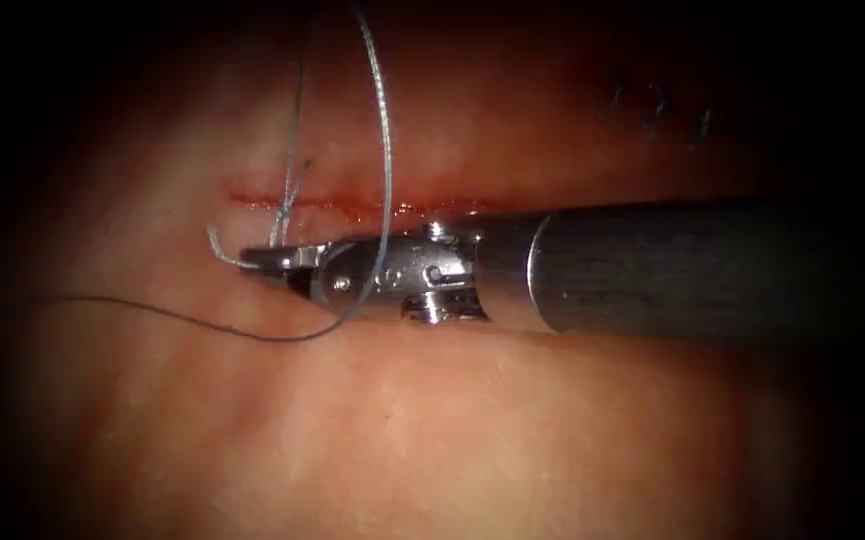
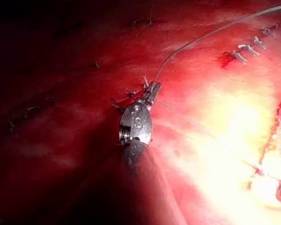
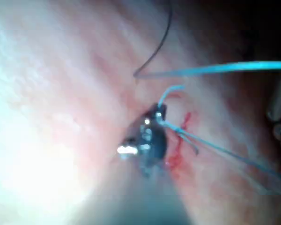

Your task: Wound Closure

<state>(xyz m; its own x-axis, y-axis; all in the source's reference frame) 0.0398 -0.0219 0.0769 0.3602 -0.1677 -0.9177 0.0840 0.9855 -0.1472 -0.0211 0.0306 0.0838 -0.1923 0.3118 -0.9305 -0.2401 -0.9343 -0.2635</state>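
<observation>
The right arm lies almost level across the endoscope view, its thick dark matte shaft entering from the right and ending in a polished steel wrist with small pins and a rounded clevis. Its gripper [image 1: 264, 259] points left, the 2 slim jaws drawn narrow and clamped on a short pale thread tail [image 1: 220, 250] that curls out past the tip. The tool sits just below the cut [image 1: 352, 204], a thin straight red line across the tissue [image 1: 452, 430], which is pinkish, smooth and faintly dimpled.

A twisted, pale thread [image 1: 384, 150] falls in a long curve from the top of the view, crosses the cut and passes over the wrist, then turns into a fine dark strand that runs off to the left over the tissue. A second thin strand [image 1: 296, 130] climbs from the cut near its left end.

In the right wrist view the same gripper [image 3: 159, 114] is seen end on, pinching the pale thread beside a smear of red fluid [image 3: 178, 145].

In the left wrist view the left arm's gripper [image 2: 151, 90] points away over glossy wet tissue, narrow jaws closed on a thread [image 2: 201, 37] that leads up and away. No needle can be made out
</observation>
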